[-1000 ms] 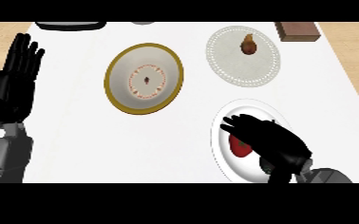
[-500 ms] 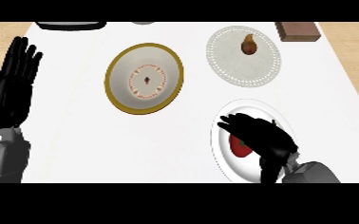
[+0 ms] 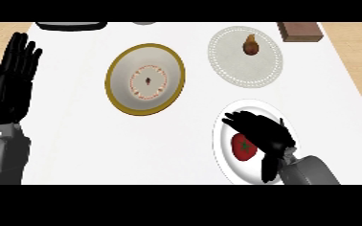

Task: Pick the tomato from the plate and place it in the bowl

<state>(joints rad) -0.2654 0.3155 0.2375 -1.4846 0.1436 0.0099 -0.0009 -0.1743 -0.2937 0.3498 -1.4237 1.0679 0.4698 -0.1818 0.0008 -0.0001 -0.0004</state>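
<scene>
A tomato [image 3: 243,147] is lying on a plate [image 3: 228,163] at the lower right of the frame. A bowl [image 3: 145,79] is sitting at centre left. Another plate [image 3: 244,54], carrying a small item [image 3: 250,46], is sitting at upper right, behind the first.

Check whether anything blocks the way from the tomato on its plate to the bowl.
Nothing visible does. The tomato lies on the white plate under the right hand, and only bare counter separates that plate from the gold-rimmed bowl. The dotted plate sits off to the side.
</scene>
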